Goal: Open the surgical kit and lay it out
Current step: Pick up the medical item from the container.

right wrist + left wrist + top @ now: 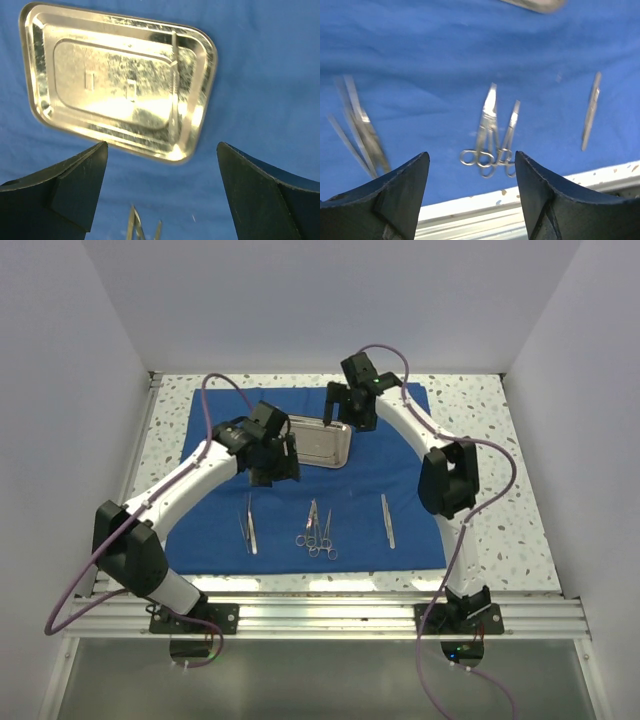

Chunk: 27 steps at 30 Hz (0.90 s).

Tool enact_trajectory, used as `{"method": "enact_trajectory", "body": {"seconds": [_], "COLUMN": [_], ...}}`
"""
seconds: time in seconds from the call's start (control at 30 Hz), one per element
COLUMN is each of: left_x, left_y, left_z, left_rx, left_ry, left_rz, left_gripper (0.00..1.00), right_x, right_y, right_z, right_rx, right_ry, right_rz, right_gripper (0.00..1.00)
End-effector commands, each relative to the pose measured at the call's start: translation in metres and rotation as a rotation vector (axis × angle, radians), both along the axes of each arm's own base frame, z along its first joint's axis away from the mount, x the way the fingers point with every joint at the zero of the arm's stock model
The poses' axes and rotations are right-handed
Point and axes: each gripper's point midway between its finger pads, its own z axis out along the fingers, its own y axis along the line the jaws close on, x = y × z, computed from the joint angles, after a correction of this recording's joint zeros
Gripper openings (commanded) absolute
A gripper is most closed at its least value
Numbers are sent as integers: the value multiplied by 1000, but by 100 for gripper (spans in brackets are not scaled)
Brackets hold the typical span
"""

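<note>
Aloft, left gripper (275, 472), right gripper (340, 412) agape, angled down, near tray (320, 445).

Left fingers (400, 195) and right fingers (70, 185) both hover spread wide apart, pointing downward at a slant.

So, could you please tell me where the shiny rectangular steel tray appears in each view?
Top external: shiny rectangular steel tray, upper middle of the royal-blue cloth.
Left wrist: blurred sliver at the top edge.
Right wrist: fills upper left.
Shared landmark: silver ring-handled scissors, below the tray throughout.
</note>
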Motion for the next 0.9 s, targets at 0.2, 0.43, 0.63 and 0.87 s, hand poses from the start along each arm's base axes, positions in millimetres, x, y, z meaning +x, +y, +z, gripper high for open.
{"method": "enact_trajectory", "body": {"seconds": [0.2,0.43,0.63,0.87], "left_x": [30,49,62,71], "left_y": [33,61,87,108], "left_z": [18,5,-7,-26], "left_rx": [10,54,50,31], "left_ry": [-111,-97,-77,-45], "left_rz": [-3,15,40,65], "left_gripper": [72,71,70,68], "right_x": [59,84,86,73], "right_y": [37,32,23,24], "right_z": [-26,-49,-70,-94], "right_rx": [43,-17,-88,-168], "right_ry": [-81,-121,-104,-62], "right_rz": [-34,-82,-85,-63], "right_gripper": [89,81,72,56]}}
